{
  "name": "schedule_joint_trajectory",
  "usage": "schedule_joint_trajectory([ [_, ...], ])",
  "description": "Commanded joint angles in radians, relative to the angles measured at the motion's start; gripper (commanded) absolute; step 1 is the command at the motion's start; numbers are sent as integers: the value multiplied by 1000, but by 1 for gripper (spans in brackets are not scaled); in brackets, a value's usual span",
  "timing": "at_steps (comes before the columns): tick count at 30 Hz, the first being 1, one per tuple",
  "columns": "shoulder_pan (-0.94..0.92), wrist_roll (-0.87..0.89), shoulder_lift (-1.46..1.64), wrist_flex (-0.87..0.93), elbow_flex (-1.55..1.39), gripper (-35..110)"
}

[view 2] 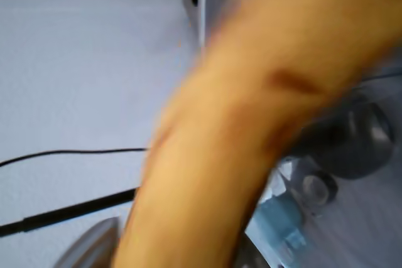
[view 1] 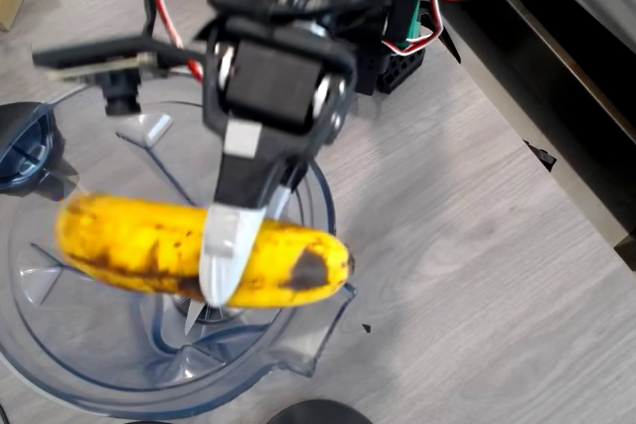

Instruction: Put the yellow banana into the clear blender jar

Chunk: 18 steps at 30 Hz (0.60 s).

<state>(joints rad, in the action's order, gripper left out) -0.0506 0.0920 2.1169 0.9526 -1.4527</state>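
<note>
A: Where is the yellow banana (view 1: 139, 245)?

B: Crosswise above the mouth of the clear blender jar (view 1: 298, 350), spotted skin up; in the wrist view it (view 2: 239, 130) is a close blur.

A: And the gripper (view 1: 224, 265)?

B: Its fingers are opening to release the banana's middle, one white finger (view 1: 227, 250) lying across the peel. The jar stands on a grey wood-grain table (view 1: 467, 245).
</note>
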Motion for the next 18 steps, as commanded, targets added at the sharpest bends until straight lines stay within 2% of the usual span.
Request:
schedule_joint_trajectory([
  [1, -6, 5, 12, 6, 52, 27],
  [5, 11, -3, 26, 55, 78, 27],
  [8, 52, 8, 14, 190, 173, 27],
  [10, 117, 8, 9, 319, 247, 27],
  [16, 362, 43, 37, 558, 250, 25],
  [18, 396, 60, 25, 630, 241, 3],
])
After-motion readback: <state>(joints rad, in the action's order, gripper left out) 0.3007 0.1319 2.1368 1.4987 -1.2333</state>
